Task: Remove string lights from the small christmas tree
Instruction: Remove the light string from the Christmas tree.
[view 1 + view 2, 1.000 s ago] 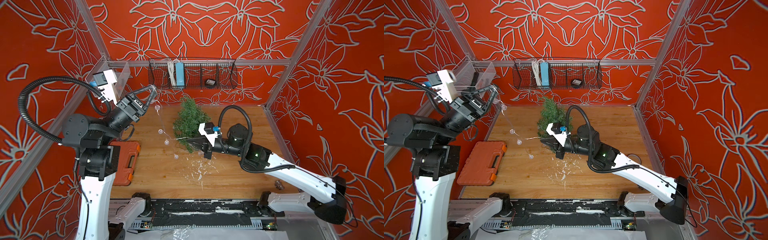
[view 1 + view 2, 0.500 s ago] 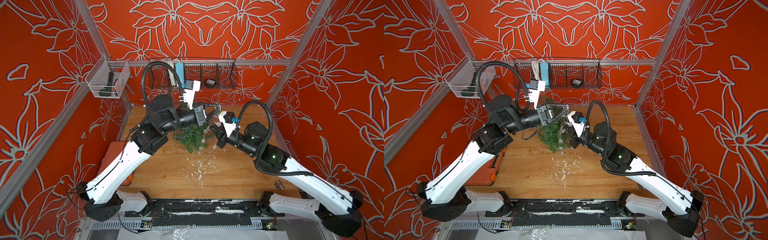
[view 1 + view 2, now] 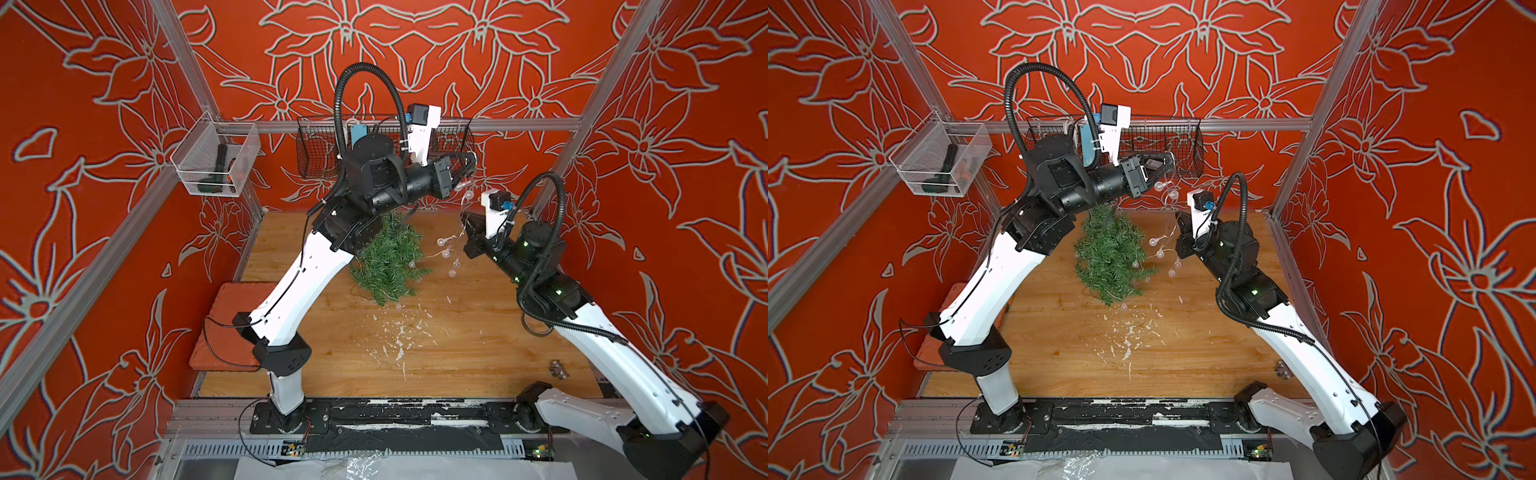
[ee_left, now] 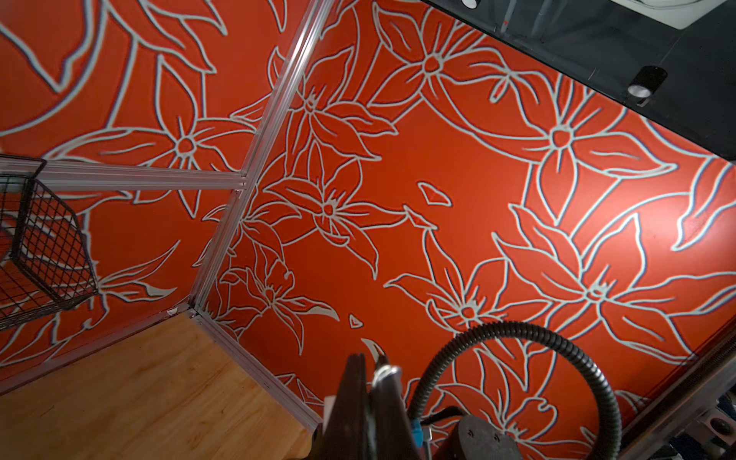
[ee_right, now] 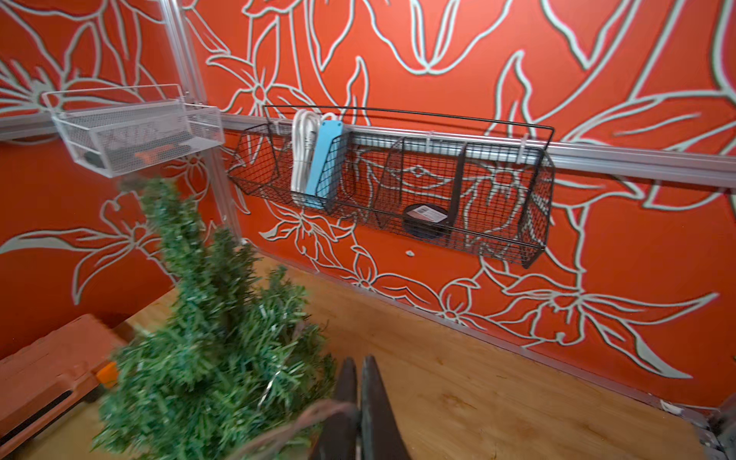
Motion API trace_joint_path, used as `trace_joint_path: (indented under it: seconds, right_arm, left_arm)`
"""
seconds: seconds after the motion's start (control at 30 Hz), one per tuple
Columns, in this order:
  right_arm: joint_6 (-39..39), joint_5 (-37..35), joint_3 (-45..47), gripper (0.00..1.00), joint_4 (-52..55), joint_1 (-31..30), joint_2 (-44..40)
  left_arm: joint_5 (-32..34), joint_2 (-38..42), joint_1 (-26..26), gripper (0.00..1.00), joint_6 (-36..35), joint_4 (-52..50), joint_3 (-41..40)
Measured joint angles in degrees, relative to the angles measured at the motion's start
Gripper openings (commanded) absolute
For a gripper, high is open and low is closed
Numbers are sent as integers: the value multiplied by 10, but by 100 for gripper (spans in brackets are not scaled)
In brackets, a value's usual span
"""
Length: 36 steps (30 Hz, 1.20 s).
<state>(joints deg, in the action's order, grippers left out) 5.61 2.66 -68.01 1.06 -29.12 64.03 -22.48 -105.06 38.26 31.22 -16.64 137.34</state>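
Left claw (image 3: 469, 162) on clear-bulbed string lights (image 3: 446, 253)

In both top views the left arm (image 3: 299, 286) hides the far end of the small christmas tree (image 3: 388, 259) and most of the orange case (image 3: 222, 324); the wire of the string lights (image 3: 445, 252) is too thin to follow; a brown thing (image 3: 558, 369) on the surface (image 3: 478, 353) is too small to name; the right wrist view blurs the tree; the wrist views' edges cut off the fingers (image 4: 352, 398) of the left gripper (image 4: 368, 356) and right gripper (image 5: 358, 358).
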Motion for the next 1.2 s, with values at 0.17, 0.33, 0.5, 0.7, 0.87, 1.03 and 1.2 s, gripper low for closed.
trace_joint_path:
  seconds: [0.17, 0.33, 0.5, 0.7, 0.87, 1.03, 1.2]
  right_arm:
    - [9, 35, -59, 0, -24, 55, 63]
    - [24, 69, -127, 0, -62, 103, 118]
    - [43, 96, -220, 0, -98, 137, 192]
    - [77, 134, -325, 0, -129, 157, 293]
    - [99, 179, -449, 0, -123, 160, 398]
    - [135, 243, -598, 0, -97, 160, 509]
    - [160, 299, -797, 0, -31, 144, 641]
  left_arm:
    - [-26, -31, -73, 0, 21, 40, 0]
    - [-58, -50, -99, 0, 42, 90, 12]
    - [-77, -60, -109, 0, 52, 142, 21]
    - [-82, -88, -138, 0, 71, 206, 53]
    - [-81, -111, -189, 0, 94, 245, 55]
    - [-74, -131, -238, 0, 115, 267, 44]
    - [-70, -132, -284, 0, 123, 271, 6]
